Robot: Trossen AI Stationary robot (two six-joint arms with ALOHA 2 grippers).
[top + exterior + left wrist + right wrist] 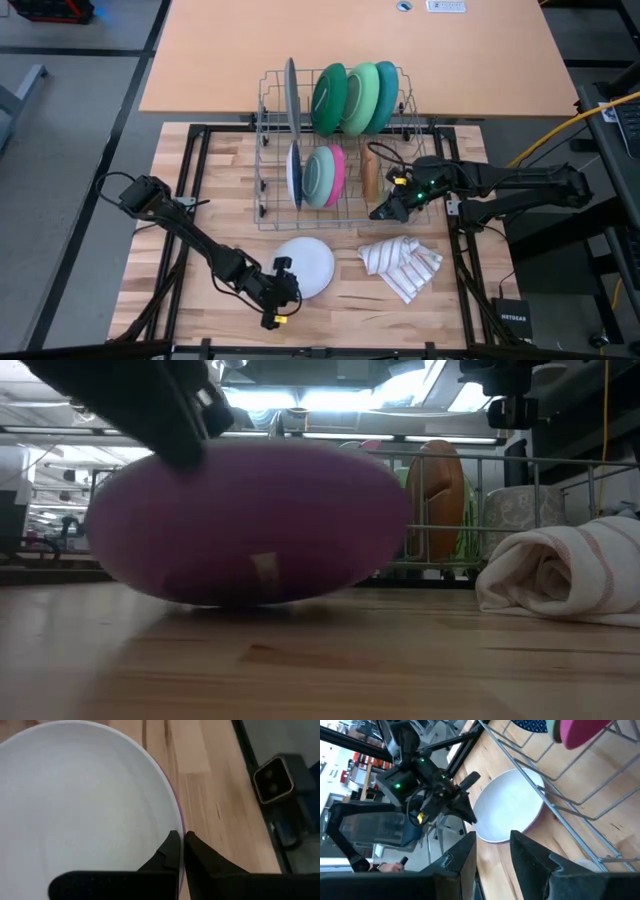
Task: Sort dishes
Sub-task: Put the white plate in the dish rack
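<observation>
A round plate, white inside and purple underneath (305, 265), sits on the wooden table in front of the wire rack (268, 140). My left gripper (277, 305) is at the plate's near-left rim, shut on it. The low view shows the plate's purple underside (250, 525) tipped toward the camera, with its lower part on the table. My right gripper (385, 210) hovers open and empty at the rack's near right corner, looking down at the plate (507, 805). The rack holds several upright dishes: grey (291, 95), green (328, 98), teal (385, 95), blue (294, 172), pink (338, 172) and brown (371, 175). My left gripper pinches the plate's rim (176, 815) between its two fingers, one on the white inner face and one on the purple outer side. The fingers slant down from the table's near left. The held side is raised and the plate's lower part (250, 598) rests on the table.
A white cloth with dark stripes (400, 265) lies crumpled to the right of the plate, in front of the rack. A small boxy camera (272, 780) stands at the table's near edge. Bare wood stretches to the left of the rack.
</observation>
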